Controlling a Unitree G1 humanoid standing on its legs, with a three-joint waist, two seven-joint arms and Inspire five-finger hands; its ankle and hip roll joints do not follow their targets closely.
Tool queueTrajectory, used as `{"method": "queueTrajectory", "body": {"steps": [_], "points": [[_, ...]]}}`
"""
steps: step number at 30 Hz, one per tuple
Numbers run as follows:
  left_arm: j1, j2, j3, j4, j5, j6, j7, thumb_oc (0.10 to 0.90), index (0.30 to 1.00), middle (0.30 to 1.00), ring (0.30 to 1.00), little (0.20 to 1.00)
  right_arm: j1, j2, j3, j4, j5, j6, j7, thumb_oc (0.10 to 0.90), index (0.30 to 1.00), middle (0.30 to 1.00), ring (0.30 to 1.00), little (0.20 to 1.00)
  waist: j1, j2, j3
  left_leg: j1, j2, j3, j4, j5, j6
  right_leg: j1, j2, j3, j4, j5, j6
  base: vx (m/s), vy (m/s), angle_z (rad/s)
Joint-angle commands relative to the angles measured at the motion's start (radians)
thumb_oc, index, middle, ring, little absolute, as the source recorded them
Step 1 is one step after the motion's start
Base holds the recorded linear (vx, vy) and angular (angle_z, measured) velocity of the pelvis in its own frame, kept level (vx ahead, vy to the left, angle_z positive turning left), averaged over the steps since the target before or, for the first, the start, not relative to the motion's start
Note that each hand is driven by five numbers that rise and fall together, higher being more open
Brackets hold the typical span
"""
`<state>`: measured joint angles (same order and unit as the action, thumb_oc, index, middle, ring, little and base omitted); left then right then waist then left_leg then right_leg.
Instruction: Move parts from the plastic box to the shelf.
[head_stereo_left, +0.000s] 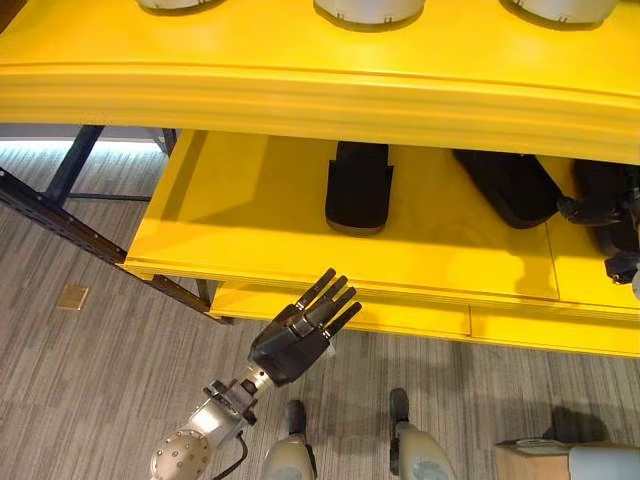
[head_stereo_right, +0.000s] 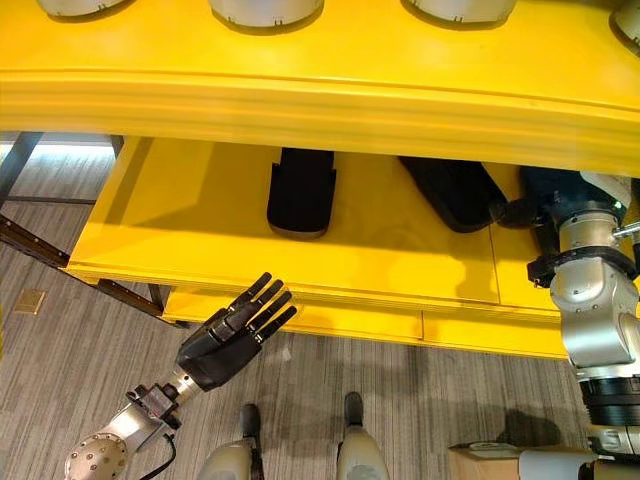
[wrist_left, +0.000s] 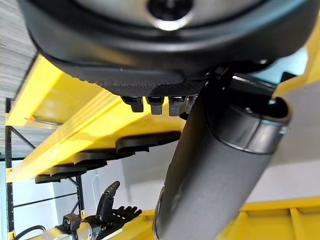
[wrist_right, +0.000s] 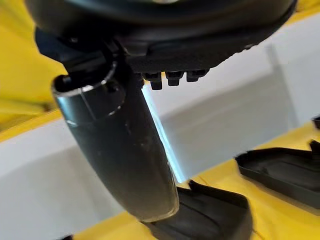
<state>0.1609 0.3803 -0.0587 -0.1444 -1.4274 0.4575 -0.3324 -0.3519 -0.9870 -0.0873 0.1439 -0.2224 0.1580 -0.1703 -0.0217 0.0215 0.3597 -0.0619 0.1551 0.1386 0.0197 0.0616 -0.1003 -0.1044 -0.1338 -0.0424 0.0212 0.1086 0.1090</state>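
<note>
Below the front lip of the yellow shelf (head_stereo_left: 250, 210), the left hand (head_stereo_left: 300, 335) hangs over the floor (head_stereo_left: 90, 390) with fingers straight and spread, holding nothing, while the right hand (head_stereo_right: 560, 200) reaches into the shelf's lower tier at the right, its thumb straight in the right wrist view but its grip not readable. On that tier lie dark parts: one part (head_stereo_left: 358, 187) up and slightly right of the left hand, long axis front to back, and a second part (head_stereo_left: 505, 185) angled beside the right hand, which is nearer to it. Pale rounded objects (head_stereo_left: 368, 10) stand on the top tier above; grey carpet-like flooring and a dark metal frame (head_stereo_left: 60, 225) lie to the left.
</note>
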Motion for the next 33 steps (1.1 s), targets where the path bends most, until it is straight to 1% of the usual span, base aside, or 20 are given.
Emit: {"method": "queueTrajectory", "body": {"steps": [1,4,6,9,10,14,18,21,24,28,30,32,33], "points": [[-0.049,0.013,-0.036,-0.091,-0.038,-0.027,-0.085,0.9,1.0,1.0,1.0,1.0,-0.164,-0.107,0.017,0.0,0.012,-0.022,-0.009,0.9,1.0,1.0,1.0,1.0,0.023,-0.014,-0.013,-0.012,0.029,-0.012,0.065,-0.059,0.014,-0.032,-0.025,-0.021,0.215,-0.185,0.0,-0.16,-0.084,-0.02],[-0.068,0.022,-0.054,-0.084,-0.027,-0.045,-0.098,0.9,1.0,1.0,1.0,1.0,-0.24,-0.156,0.082,0.062,-0.059,-0.053,0.002,0.9,1.0,1.0,1.0,1.0,0.028,-0.002,0.019,-0.048,0.03,-0.023,0.078,-0.052,0.01,-0.064,-0.017,-0.021,0.237,-0.196,-0.01,-0.16,-0.081,-0.04],[-0.074,0.026,-0.063,-0.084,-0.021,-0.055,-0.102,0.9,1.0,1.0,1.0,1.0,-0.28,-0.177,0.122,0.079,-0.057,-0.055,0.005,0.9,1.0,1.0,1.0,1.0,0.029,0.005,0.034,-0.067,0.032,-0.029,0.089,-0.048,0.008,-0.083,-0.014,-0.023,0.255,-0.202,-0.016,-0.11,-0.049,-0.04],[-0.073,0.029,-0.068,-0.084,-0.017,-0.067,-0.111,0.9,1.0,1.0,1.0,1.0,-0.307,-0.196,0.148,0.083,-0.088,-0.065,0.014,0.9,1.0,1.0,1.0,1.0,0.027,0.014,0.05,-0.088,0.031,-0.037,0.1,-0.043,0.007,-0.105,-0.011,-0.022,0.278,-0.209,-0.022,-0.09,-0.034,0.0],[-0.07,0.029,-0.073,-0.086,-0.016,-0.08,-0.114,0.9,1.0,1.0,1.0,1.0,-0.326,-0.205,0.178,0.084,-0.089,-0.065,0.013,0.9,1.0,1.0,1.0,1.0,0.023,0.026,0.064,-0.104,0.03,-0.041,0.106,-0.038,0.007,-0.126,-0.009,-0.02,0.297,-0.216,-0.031,-0.1,-0.008,0.01],[-0.068,0.034,-0.077,-0.09,-0.023,-0.092,-0.125,0.9,1.0,1.0,1.0,1.0,-0.351,-0.216,0.206,0.092,-0.16,-0.08,-0.007,0.9,1.0,1.0,1.0,1.0,0.021,0.042,0.085,-0.131,0.023,-0.046,0.122,-0.036,0.009,-0.159,-0.011,-0.017,0.327,-0.224,-0.038,-0.07,0.008,0.0],[-0.066,0.042,-0.079,-0.095,-0.037,-0.097,-0.128,0.9,1.0,1.0,1.0,1.0,-0.382,-0.225,0.229,0.101,-0.171,-0.083,-0.021,0.9,1.0,1.0,1.0,1.0,0.022,0.049,0.096,-0.148,0.017,-0.048,0.137,-0.042,0.011,-0.176,-0.015,-0.015,0.344,-0.23,-0.042,-0.05,0.018,0.02],[-0.063,0.047,-0.076,-0.095,-0.042,-0.092,-0.136,0.9,1.0,1.0,1.0,1.0,-0.408,-0.23,0.252,0.114,-0.211,-0.091,-0.02,0.9,1.0,1.0,1.0,1.0,0.026,0.054,0.104,-0.161,0.011,-0.051,0.147,-0.045,0.014,-0.189,-0.019,-0.013,0.359,-0.234,-0.042,-0.04,0.005,0.0],[-0.058,0.05,-0.076,-0.099,-0.045,-0.094,-0.136,0.9,1.0,1.0,1.0,1.0,-0.421,-0.233,0.27,0.121,-0.214,-0.086,-0.017,0.9,1.0,1.0,1.0,1.0,0.029,0.057,0.109,-0.167,0.007,-0.054,0.15,-0.046,0.016,-0.197,-0.021,-0.012,0.365,-0.236,-0.043,-0.03,0.0,-0.04],[-0.055,0.055,-0.07,-0.101,-0.046,-0.09,-0.143,0.9,1.0,1.0,1.0,1.0,-0.448,-0.237,0.302,0.135,-0.209,-0.06,0.003,0.9,1.0,1.0,1.0,1.0,0.033,0.059,0.115,-0.18,0.003,-0.055,0.158,-0.047,0.017,-0.211,-0.022,-0.01,0.376,-0.237,-0.044,-0.02,0.0,0.0],[-0.053,0.057,-0.063,-0.101,-0.044,-0.085,-0.149,0.9,1.0,1.0,1.0,1.0,-0.46,-0.237,0.314,0.148,-0.21,-0.047,0.029,0.9,1.0,1.0,1.0,1.0,0.035,0.06,0.118,-0.182,0.002,-0.055,0.159,-0.049,0.018,-0.213,-0.024,-0.01,0.378,-0.238,-0.044,-0.04,-0.01,-0.01],[-0.056,0.062,-0.059,-0.105,-0.047,-0.081,-0.147,0.9,1.0,1.0,1.0,1.0,-0.477,-0.238,0.337,0.167,-0.186,-0.007,0.082,0.9,1.0,1.0,1.0,1.0,0.039,0.059,0.121,-0.188,0.002,-0.056,0.162,-0.049,0.018,-0.218,-0.026,-0.011,0.381,-0.239,-0.042,-0.03,-0.028,0.01],[-0.053,0.062,-0.054,-0.105,-0.045,-0.074,-0.146,0.9,1.0,1.0,1.0,1.0,-0.484,-0.239,0.347,0.182,-0.154,-0.004,0.117,0.9,1.0,1.0,1.0,1.0,0.04,0.056,0.126,-0.186,0.0,-0.058,0.166,-0.052,0.018,-0.215,-0.028,-0.011,0.388,-0.245,-0.042,-0.01,-0.034,0.04]]}}
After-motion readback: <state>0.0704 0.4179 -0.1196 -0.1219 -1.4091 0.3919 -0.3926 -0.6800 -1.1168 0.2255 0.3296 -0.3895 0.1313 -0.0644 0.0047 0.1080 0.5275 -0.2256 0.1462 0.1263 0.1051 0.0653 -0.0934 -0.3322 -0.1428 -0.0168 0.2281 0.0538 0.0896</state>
